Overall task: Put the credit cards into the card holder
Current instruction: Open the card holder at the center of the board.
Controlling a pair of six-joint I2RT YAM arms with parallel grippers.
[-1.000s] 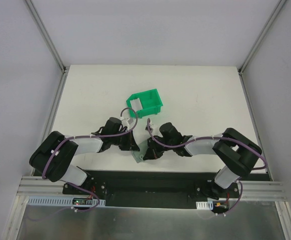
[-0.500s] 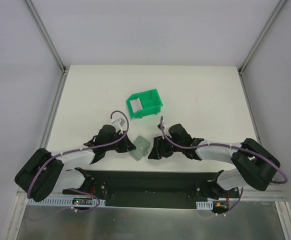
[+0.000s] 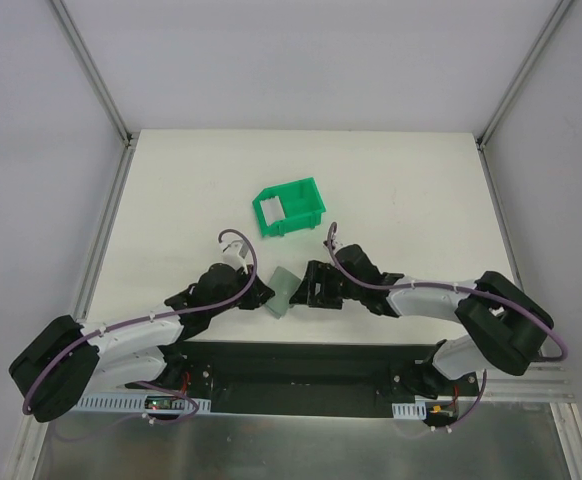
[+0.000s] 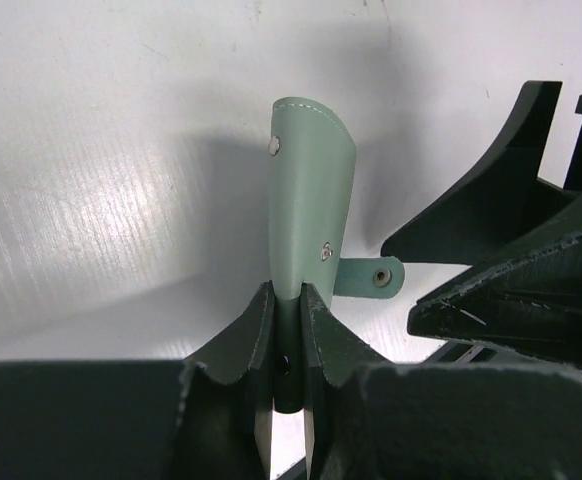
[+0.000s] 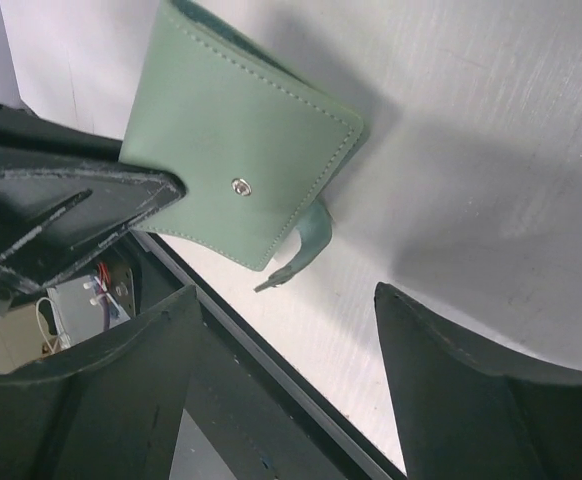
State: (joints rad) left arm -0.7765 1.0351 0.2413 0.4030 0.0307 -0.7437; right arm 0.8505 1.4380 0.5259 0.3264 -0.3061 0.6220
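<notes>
The card holder (image 3: 284, 291) is a grey-green wallet, folded shut, near the table's front edge between the two grippers. My left gripper (image 4: 289, 300) is shut on its near edge and holds it edge-on above the table, its clasp strap (image 4: 366, 277) sticking out to the right. In the right wrist view the card holder (image 5: 236, 165) shows its flat face with a snap. My right gripper (image 5: 289, 292) stands open just off the wallet, with only bare table between its fingers. One pale credit card (image 3: 272, 211) lies in the green bin.
The bright green plastic bin (image 3: 301, 200) stands on the white table behind the grippers. The table's front edge and a black rail (image 5: 271, 400) lie right under the right gripper. Grey walls close off the sides and back.
My right gripper has opened. The left gripper has risen a little and keeps its hold on the wallet.
</notes>
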